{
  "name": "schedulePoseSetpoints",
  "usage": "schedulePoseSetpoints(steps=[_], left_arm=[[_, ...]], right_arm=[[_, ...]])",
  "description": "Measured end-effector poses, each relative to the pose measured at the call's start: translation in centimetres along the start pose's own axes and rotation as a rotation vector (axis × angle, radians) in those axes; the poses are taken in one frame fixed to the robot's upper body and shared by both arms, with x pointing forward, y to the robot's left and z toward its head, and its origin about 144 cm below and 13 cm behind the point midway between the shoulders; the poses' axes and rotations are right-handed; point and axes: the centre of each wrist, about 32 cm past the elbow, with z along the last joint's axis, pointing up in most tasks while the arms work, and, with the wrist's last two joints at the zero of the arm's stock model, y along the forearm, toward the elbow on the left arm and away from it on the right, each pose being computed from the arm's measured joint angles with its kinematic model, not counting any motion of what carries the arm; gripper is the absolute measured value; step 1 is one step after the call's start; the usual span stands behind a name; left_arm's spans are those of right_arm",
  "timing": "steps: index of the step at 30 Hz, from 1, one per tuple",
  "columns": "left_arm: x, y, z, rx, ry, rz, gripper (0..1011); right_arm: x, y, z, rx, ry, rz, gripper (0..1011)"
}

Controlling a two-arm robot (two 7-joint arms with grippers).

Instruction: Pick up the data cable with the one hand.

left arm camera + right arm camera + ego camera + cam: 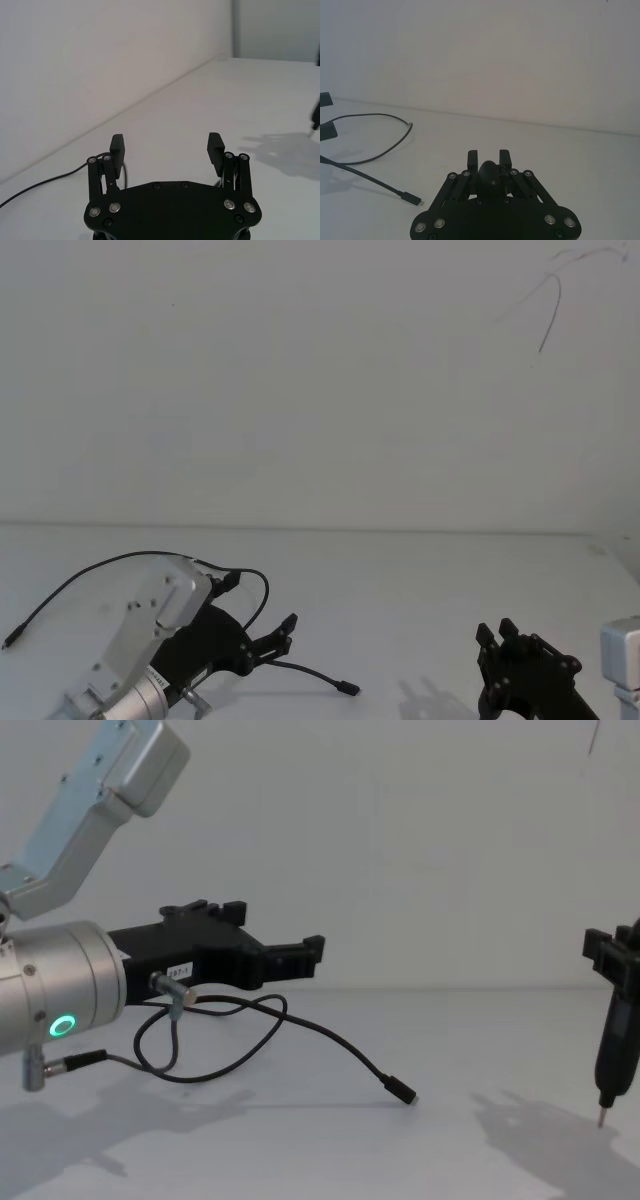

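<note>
The data cable point(402, 1092) is a thin black cord lying in loops on the white table, ending in a small black plug point(347, 688). My left gripper point(287, 634), the one hand with the green ring light, hovers low over the cable's loops. Its fingers point(116, 145) stand wide apart with nothing between them, and the cord point(50, 181) runs past on the table behind them. From the side, the left gripper point(305, 957) sits just above the cord. My right gripper point(496, 632) waits at the near right with its fingers close together.
A black body tapering to a thin metal pin point(600, 1120) hangs from the right gripper point(605, 955) above the table. The cable's plug point(410, 198) lies between the two arms. A plain white wall stands behind the table.
</note>
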Motion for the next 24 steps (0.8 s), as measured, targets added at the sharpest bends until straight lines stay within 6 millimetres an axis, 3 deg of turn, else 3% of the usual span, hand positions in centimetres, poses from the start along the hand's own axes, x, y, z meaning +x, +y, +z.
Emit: schedulePoseSetpoints(steps=[12,24], left_arm=[[2.5,-0.9,0.6,0.015,0.014,-0.186,1001],[6.6,-2.5,1.1,0.080,0.049,-0.379,1001]], right_arm=[[0.0,0.0,0.0,0.000,0.000,0.000,251],[0.0,0.0,0.0,0.000,0.000,0.000,251]])
